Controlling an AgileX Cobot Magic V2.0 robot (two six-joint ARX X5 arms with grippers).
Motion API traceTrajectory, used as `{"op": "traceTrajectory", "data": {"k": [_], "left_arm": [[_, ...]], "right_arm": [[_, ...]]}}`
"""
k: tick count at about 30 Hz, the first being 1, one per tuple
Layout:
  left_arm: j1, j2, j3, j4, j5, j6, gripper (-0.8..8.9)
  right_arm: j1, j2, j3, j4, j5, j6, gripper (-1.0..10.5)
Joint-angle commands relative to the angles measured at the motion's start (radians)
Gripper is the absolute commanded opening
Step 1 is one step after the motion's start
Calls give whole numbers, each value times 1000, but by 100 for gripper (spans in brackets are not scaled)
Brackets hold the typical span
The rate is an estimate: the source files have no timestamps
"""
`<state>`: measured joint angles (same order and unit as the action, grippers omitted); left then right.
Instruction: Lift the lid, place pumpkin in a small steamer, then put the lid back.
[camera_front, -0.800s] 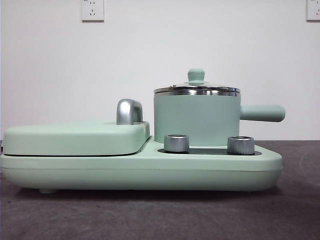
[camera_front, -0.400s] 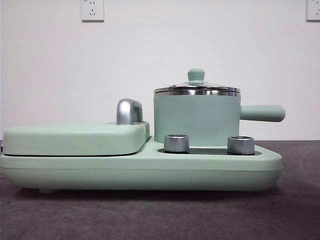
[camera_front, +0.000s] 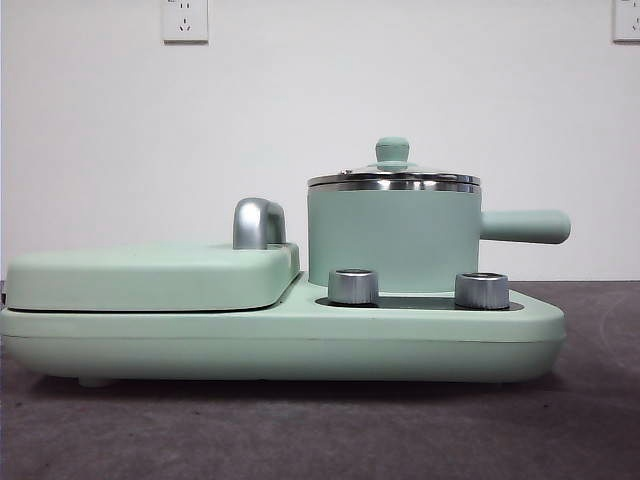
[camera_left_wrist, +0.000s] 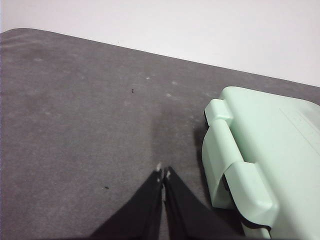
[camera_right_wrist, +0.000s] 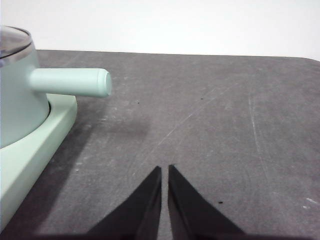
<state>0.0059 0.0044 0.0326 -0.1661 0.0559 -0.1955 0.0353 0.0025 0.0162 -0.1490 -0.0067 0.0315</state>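
1. The left gripper (camera_left_wrist: 163, 173) hangs over bare grey table (camera_left_wrist: 75, 125) with its two black jaws pressed tip to tip, nothing between them.
2. Just beside it lies the rounded corner of the mint-green hinged cover (camera_left_wrist: 265, 150), which the jaws do not touch.
3. The right gripper (camera_right_wrist: 164, 169) also sits above the table, jaws nearly together with only a thin slit between them, holding nothing.
4. From that wrist view the straight side handle (camera_right_wrist: 75, 82) of the small steamer (camera_right_wrist: 17, 100) points out over the table toward the gripper's side, well apart from the jaw tips.
5. In the front view neither arm shows.
6. The small steamer (camera_front: 392, 240) stands upright on the right half of the mint-green base unit (camera_front: 280, 345), its handle sticking out to the right.
7. The lid (camera_front: 393, 178) sits level on the pot's steel rim, its small green knob on top.
8. Two silver dials (camera_front: 353, 286) stand on the base in front of the pot.
9. On the left half, the flat hinged cover (camera_front: 150, 275) lies closed, with its chrome handle (camera_front: 257, 222) rising next to the pot.
10. The pumpkin appears in none of the views.
11. White wall sockets (camera_front: 185, 20) sit on the wall behind.
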Motion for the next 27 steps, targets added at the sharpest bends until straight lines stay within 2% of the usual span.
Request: {"op": "traceTrajectory", "data": {"k": [1,27], "left_arm": [[0,-1,-20,9,-1,0,7],[0,-1,-20,9,-2,0,7]], "right_arm": [[1,1,-5,11,1,13,21],[1,1,-5,51,0,13,21]]}}
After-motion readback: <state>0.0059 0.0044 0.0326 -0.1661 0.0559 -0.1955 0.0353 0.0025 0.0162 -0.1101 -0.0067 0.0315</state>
